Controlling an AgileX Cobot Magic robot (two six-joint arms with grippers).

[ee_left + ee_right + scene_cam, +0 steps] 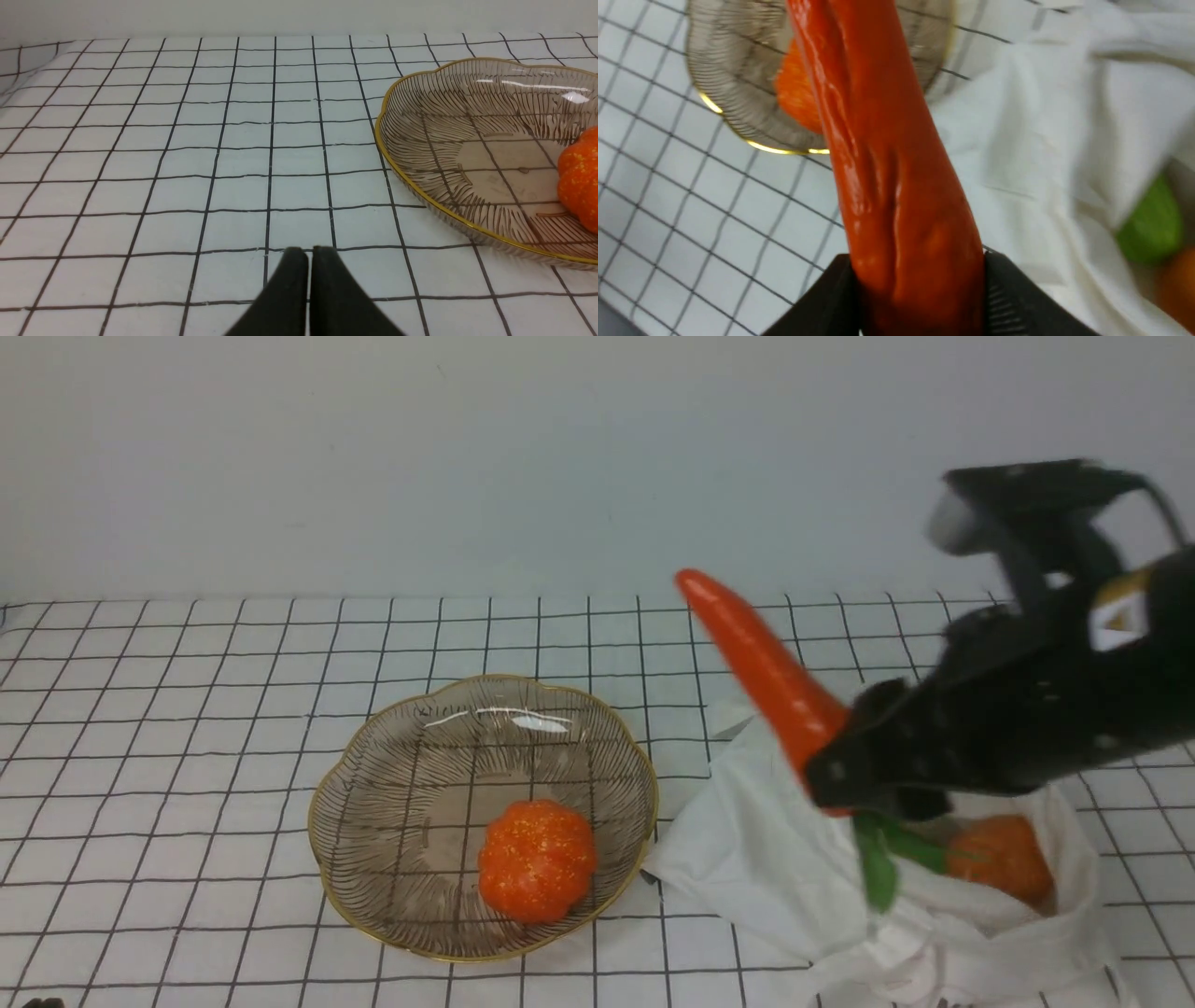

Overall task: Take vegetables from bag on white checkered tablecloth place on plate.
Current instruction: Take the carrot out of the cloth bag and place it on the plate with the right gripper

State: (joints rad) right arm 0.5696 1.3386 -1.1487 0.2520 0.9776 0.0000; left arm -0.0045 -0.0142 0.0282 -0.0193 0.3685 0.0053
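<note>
My right gripper (831,779) is shut on the thick end of the long orange carrot (761,667), held above the white cloth bag (794,868), tip pointing up and left; its green leaves (878,868) hang below. In the right wrist view the carrot (887,177) sits between the black fingers (1008,298), over the bag (1045,140) and near the plate (738,112). A smooth orange lump (1004,854) and a green piece (1153,224) lie in the bag. The plate (373,747) holds the glittery pumpkin (537,859). My left gripper (309,254) is shut and empty over the tablecloth (233,154).
The plate's gold rim (420,191) lies right of the left gripper's fingers in the left wrist view. A plain pale wall (467,457) rises behind the table. The bag's edge lies close beside the plate.
</note>
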